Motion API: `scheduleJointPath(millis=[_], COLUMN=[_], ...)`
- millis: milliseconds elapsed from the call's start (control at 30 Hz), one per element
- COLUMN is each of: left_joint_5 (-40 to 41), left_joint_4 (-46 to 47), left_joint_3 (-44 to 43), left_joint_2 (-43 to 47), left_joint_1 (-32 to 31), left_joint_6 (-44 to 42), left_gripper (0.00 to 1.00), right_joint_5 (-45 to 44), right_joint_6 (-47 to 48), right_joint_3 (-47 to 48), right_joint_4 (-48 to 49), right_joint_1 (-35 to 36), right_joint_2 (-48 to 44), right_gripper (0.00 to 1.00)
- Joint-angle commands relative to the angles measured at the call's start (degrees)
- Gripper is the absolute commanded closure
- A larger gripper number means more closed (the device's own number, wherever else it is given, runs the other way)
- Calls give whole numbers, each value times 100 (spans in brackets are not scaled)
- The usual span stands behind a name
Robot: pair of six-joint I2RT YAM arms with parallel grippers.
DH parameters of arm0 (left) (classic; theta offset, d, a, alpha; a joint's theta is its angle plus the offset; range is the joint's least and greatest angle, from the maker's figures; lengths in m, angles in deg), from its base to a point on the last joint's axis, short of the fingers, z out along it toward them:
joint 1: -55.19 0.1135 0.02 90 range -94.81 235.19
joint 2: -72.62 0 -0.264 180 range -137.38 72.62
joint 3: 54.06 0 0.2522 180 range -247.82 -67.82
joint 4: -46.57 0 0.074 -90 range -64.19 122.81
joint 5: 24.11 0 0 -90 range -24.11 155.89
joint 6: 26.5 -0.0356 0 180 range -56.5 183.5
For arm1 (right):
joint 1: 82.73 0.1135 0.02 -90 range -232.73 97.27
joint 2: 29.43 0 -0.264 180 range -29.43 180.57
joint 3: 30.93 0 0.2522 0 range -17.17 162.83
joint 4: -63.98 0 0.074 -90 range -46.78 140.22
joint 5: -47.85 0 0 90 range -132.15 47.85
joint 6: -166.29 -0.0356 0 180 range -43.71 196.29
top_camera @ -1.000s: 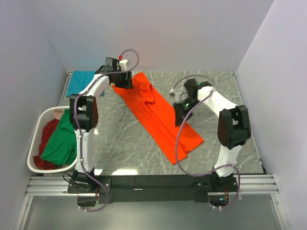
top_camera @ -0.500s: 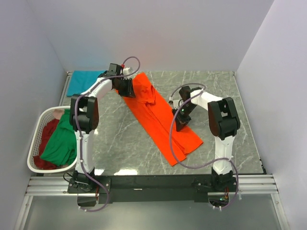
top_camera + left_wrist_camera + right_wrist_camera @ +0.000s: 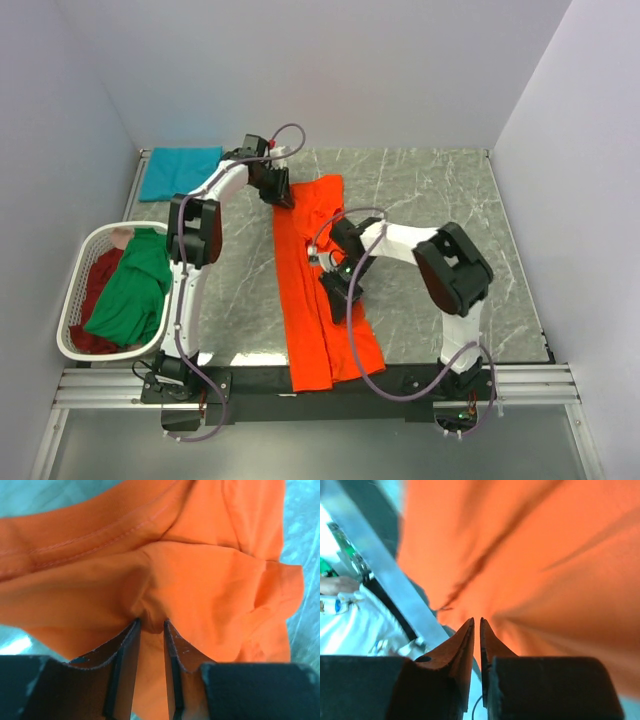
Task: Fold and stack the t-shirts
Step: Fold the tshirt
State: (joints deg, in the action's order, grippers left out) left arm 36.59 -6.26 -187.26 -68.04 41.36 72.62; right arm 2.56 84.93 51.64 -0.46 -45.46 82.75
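Inside basket: green shirt, red shirt

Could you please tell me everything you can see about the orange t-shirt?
The orange t-shirt is plain, bright, soft cloth with stitched seams, apparently folded lengthwise into a long, wrinkled strip. It lies on the marble table, running from the far middle toward the arms, and its near end hangs over the table's front edge. The left pincer is part open over a bunched fold at its far end. The right pincer looks closed on its right edge midway.
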Motion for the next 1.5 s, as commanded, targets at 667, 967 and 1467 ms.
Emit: scheduleJointPath(millis=[667,967,1467], left_joint_5=[-1236,-1122,-867], left_joint_4=[1086,1147,954], left_joint_3=[1906,2241,2206], left_joint_2=[1981,1867,1753], left_joint_1=[135,-182,-305], left_joint_6=[63,-25,-130], left_gripper=[55,54,55], right_joint_5=[-1254,-1069,-1553], right_joint_6=[-2411,-2824,-2719], right_joint_3=[3762,3481,3656], right_joint_4=[1745,2044,1991], right_joint_1=[-2357,-2365,-2365], right_joint_2=[1192,1412,1939], right_gripper=[57,44,46])
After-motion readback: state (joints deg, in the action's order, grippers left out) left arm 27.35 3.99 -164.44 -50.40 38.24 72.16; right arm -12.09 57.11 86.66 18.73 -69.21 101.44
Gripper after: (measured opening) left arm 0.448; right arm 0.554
